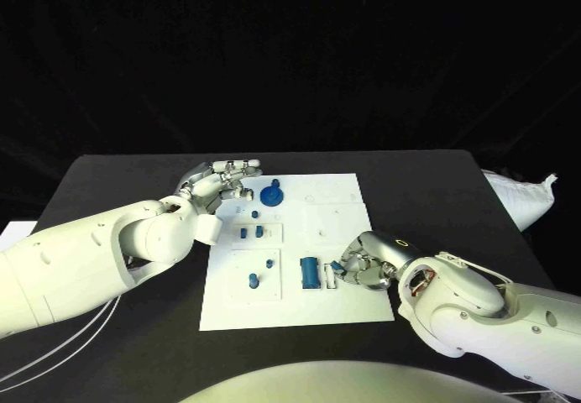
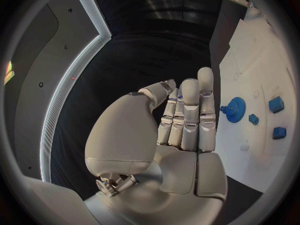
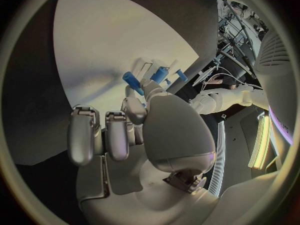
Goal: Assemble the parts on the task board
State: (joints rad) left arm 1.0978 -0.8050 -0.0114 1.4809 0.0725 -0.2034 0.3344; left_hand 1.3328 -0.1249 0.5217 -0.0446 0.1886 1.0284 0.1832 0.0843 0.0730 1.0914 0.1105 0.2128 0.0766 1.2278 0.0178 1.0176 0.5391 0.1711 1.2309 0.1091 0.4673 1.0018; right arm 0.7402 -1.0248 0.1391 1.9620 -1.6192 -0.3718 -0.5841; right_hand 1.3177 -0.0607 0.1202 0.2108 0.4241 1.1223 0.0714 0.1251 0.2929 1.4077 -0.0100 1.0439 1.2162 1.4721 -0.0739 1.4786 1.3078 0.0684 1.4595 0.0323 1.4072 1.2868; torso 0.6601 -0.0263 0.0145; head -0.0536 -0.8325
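The white task board (image 1: 303, 252) lies in the middle of the black table. A blue gear (image 1: 273, 196) sits near its far left corner. My left hand (image 1: 222, 180) hovers just beside the gear with its fingers stretched out and nothing in it; the left wrist view shows the left hand (image 2: 184, 120) and gear (image 2: 235, 109). My right hand (image 1: 363, 264) is over the board's near right part and pinches a small blue peg (image 1: 336, 267) between thumb and a finger, next to a larger blue cylinder (image 1: 310, 271). In the right wrist view the peg (image 3: 132, 82) sticks out from my right hand (image 3: 134, 120).
Small blue parts stand in the board's left column: two (image 1: 248, 231) in the middle and two more (image 1: 262, 271) nearer me. A white bag (image 1: 523, 197) lies at the table's right edge. Bare black table surrounds the board.
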